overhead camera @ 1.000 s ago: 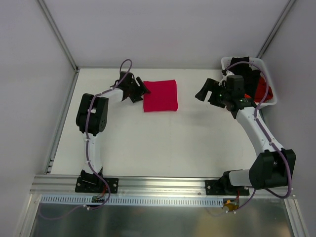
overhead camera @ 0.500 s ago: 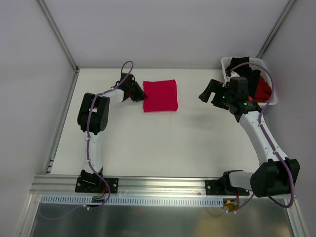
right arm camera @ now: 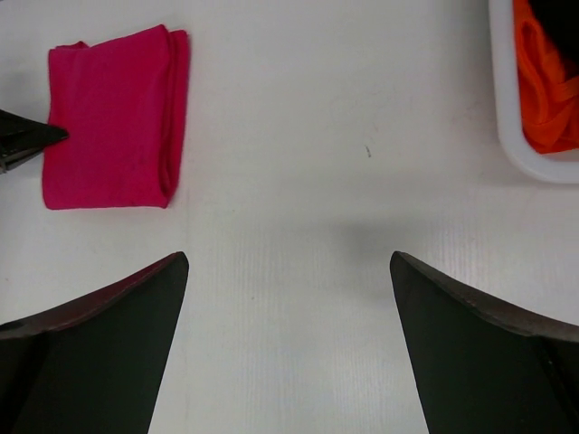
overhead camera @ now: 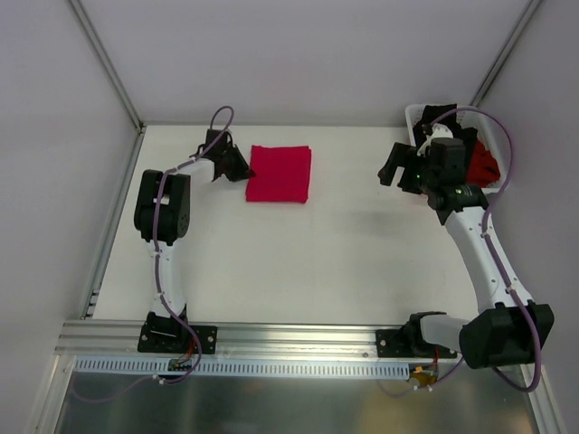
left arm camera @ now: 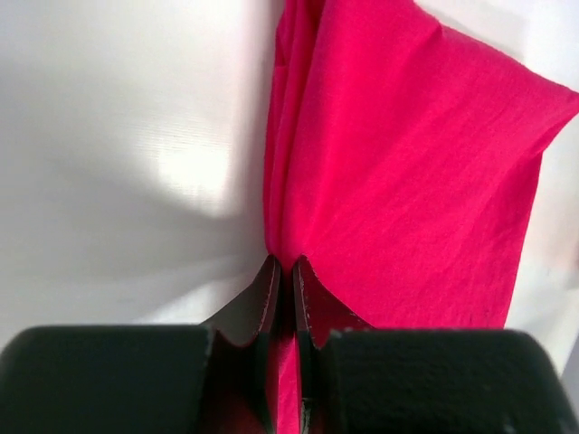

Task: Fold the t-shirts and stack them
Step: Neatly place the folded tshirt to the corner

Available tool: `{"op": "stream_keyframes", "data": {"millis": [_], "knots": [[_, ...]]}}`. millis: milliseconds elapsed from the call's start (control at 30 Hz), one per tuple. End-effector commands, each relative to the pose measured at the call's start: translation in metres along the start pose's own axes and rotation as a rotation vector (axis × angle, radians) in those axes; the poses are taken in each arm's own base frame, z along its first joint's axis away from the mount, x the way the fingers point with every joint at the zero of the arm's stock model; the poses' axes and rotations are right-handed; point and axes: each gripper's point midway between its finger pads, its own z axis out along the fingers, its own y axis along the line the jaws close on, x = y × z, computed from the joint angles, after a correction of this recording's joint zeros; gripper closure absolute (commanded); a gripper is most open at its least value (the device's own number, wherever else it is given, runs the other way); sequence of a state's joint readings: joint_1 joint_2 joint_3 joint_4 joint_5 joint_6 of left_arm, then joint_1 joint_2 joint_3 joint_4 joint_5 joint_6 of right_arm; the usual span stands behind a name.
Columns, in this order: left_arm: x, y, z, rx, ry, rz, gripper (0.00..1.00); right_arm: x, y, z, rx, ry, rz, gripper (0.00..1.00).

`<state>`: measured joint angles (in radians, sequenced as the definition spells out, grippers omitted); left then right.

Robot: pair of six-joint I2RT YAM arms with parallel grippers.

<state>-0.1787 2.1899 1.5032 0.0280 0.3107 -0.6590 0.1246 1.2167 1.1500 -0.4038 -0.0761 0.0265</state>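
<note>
**We are pinching the crimson-pink t-shirt [overhead camera: 280, 174] with the left gripper [overhead camera: 237, 169] while the right gripper [overhead camera: 393, 163] is hanging spread.**

From above, we are seeing the folded crimson-pink t-shirt lying flat at the far middle of the surface [overhead camera: 298, 262], the left gripper at its left edge. The right gripper is hovering just left of the white basket [overhead camera: 409, 113] in the far right corner, which is holding a black t-shirt [overhead camera: 441, 115] and an orange-red t-shirt [overhead camera: 484, 167]. At the left wrist, our fingers [left arm camera: 262, 307] are pressing together on a fold of the pink cloth. At the right wrist, our fingers [right arm camera: 90, 344] are standing wide apart over the surface, the pink shirt lying ahead-left, the basket ahead-right.
</note>
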Motion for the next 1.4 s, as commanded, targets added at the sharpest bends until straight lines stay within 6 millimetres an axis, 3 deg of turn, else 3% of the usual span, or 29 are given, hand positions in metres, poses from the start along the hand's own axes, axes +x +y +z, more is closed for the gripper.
{"op": "stream_keyframes", "data": {"millis": [0, 167, 433, 633, 667, 900, 1167, 1367], "knots": [[-0.061, 0.001, -0.047, -0.026, -0.118, 0.142, 1.0, -0.039, -0.009, -0.008, 0.058, -0.094, -0.094, 0.01], [-0.096, 0.041, -0.076, -0.115, -0.127, 0.22, 1.0, -0.052, -0.027, 0.002, 0.157, -0.115, -0.076, 0.01], [-0.121, 0.119, -0.106, -0.348, -0.091, 0.361, 1.0, -0.054, -0.046, 0.024, 0.245, -0.136, -0.049, 0.01], [-0.159, 0.158, -0.119, -0.428, -0.15, 0.337, 1.0, -0.042, -0.053, 0.041, 0.264, -0.107, -0.021, 0.01], [-0.164, 0.175, -0.122, -0.468, -0.15, 0.339, 1.0, -0.04, -0.053, 0.042, 0.263, -0.102, -0.019, 0.01], [-0.208, 0.212, -0.154, -0.608, -0.204, 0.386, 1.0, -0.028, -0.058, 0.051, 0.285, -0.084, 0.025, 0.01], [-0.225, 0.255, -0.154, -0.751, -0.189, 0.444, 1.0, -0.024, -0.06, 0.069, 0.311, -0.031, 0.046, 0.01], [-0.249, 0.273, -0.159, -0.817, -0.246, 0.417, 1.0, -0.028, -0.051, 0.076, 0.299, -0.016, 0.04, 0.01]]}}
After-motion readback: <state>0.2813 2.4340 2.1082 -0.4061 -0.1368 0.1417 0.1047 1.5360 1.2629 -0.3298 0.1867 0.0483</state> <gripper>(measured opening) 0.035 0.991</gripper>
